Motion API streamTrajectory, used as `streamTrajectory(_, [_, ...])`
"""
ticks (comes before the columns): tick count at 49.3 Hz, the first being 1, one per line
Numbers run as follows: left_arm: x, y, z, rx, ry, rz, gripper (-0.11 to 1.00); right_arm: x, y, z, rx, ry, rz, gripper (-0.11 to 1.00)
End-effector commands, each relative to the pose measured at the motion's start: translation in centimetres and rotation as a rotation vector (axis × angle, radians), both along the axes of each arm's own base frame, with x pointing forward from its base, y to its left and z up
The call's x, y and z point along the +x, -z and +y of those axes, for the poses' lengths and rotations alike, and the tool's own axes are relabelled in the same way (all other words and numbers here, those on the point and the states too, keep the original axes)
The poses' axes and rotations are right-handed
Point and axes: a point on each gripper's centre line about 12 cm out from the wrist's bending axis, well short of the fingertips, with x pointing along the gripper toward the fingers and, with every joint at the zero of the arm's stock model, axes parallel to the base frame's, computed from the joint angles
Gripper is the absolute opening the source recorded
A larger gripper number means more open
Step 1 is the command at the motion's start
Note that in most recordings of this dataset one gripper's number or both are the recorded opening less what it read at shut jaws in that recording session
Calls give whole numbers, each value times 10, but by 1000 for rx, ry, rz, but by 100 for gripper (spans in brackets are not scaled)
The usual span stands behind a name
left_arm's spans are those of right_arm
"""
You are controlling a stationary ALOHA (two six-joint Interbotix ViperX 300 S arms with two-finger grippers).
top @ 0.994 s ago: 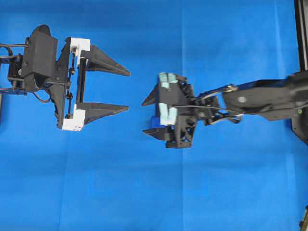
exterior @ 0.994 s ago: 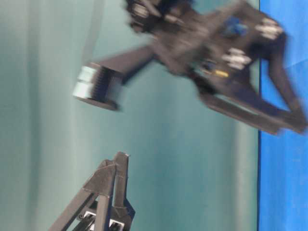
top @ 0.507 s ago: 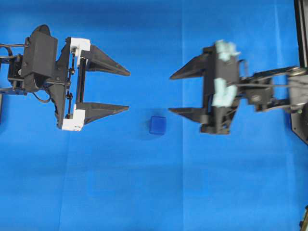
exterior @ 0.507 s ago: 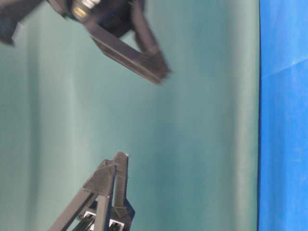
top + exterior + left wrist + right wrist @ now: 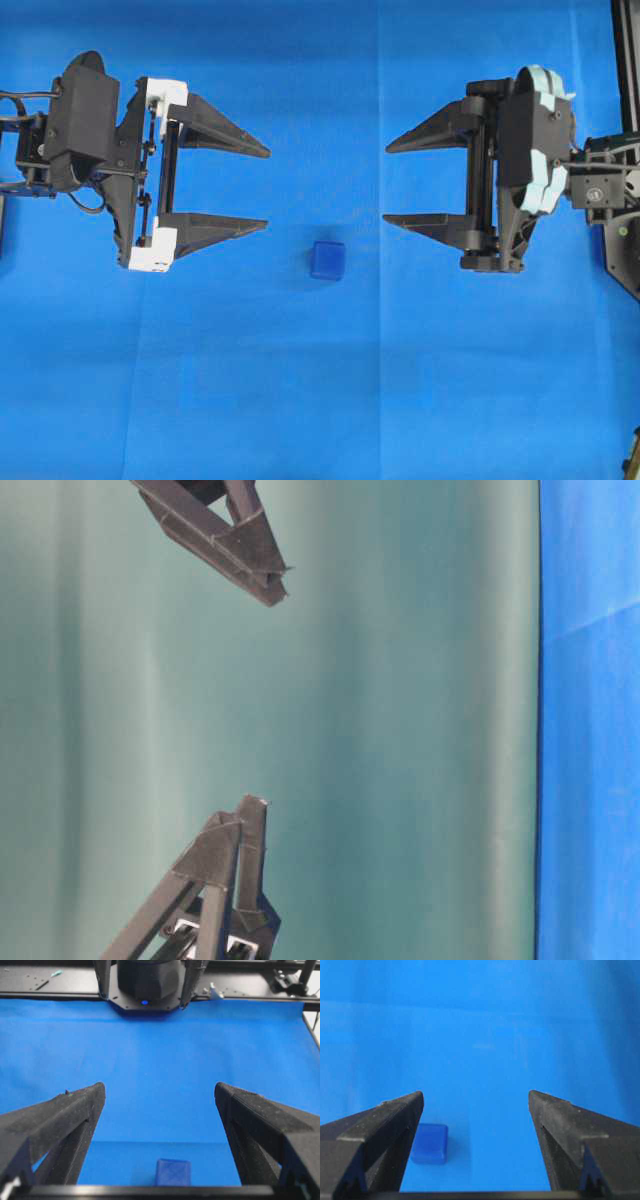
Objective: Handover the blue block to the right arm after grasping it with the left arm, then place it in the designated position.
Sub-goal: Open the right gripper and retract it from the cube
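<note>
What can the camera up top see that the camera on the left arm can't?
Only the overhead view shows both pincers whole: the left pincer and right pincer, open and apart. Only the left wrist view shows the black frame at the cloth's far edge. Both show the blue block lying free on the blue cloth.

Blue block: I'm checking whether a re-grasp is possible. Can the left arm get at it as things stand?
Probably yes. The blue block lies alone on the cloth, and the left gripper is open with nothing between them.
</note>
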Motion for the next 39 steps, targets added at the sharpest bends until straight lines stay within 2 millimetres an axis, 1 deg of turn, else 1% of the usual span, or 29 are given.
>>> streamTrajectory(1, [1, -16, -1, -4, 1, -49, 93, 2, -8, 1, 2, -17, -42, 76])
streamTrajectory(8, [0, -15, -1, -6, 1, -47, 93, 5, -12, 0, 9, -43, -99, 76])
streamTrajectory(17, [0, -15, -1, -6, 1, -47, 93, 5, -9, 0, 12, -99, -180, 76])
streamTrajectory(29, [0, -16, -1, -6, 1, -49, 93, 1, 0, -8, 42, -130, -256, 76])
streamTrajectory(35, [0, -15, -1, -6, 1, -47, 93, 0, 6, -11, 49, -133, -263, 76])
streamTrajectory(39, [0, -16, -1, -4, 1, -49, 93, -1, 7, -12, 52, -134, -266, 76])
